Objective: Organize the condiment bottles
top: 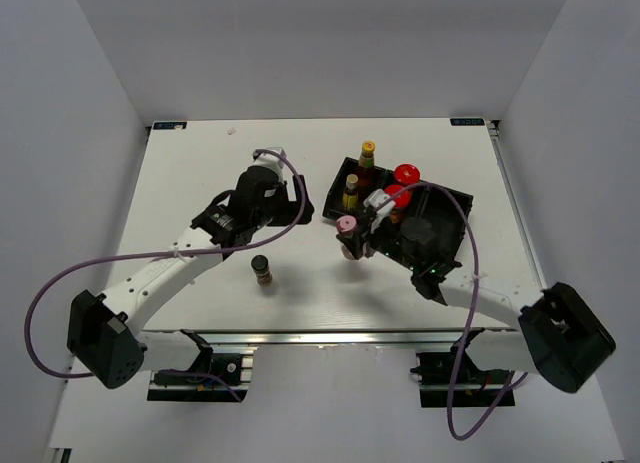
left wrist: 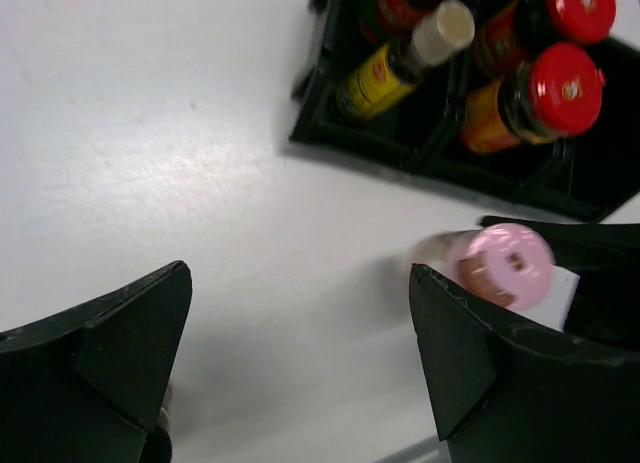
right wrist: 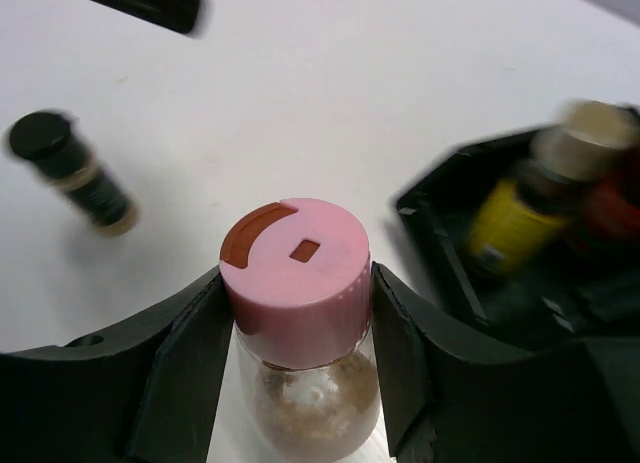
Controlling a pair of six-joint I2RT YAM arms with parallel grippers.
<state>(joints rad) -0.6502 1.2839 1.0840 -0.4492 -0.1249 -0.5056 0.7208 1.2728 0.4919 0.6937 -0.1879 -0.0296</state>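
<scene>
The condiment bottles [top: 351, 191] sit in three spots, and one of them is in my grasp. My right gripper [right wrist: 296, 333] is clamped on the pink-capped bottle [right wrist: 295, 273], with a black finger [right wrist: 185, 353] pressed against each side just under the cap and brown powder showing through the clear body. In the top view that bottle is upright just right of centre, beside the lower left corner of the tray [top: 455, 208] and outside it; whether its base touches the table [top: 190, 173] I cannot tell. My left gripper [left wrist: 298, 303] has its jaws spread wide with nothing between them, only bare white table beneath. In the top view it sits above and left of centre, near the tray's left edge. From its wrist camera the pink cap shows at the right of the frame, just beside the finger on that side. Further out, the dark-capped jar [top: 262, 270] stands alone on the table below centre in the top view, well apart from the tray, and appears blurred at the upper left of my right wrist view. Inside the tray, at its upper left end, a yellow-capped bottle and a cream-capped one stand one behind the other. Two red-lidded jars [top: 406, 173] stand just to their right, close together.
</scene>
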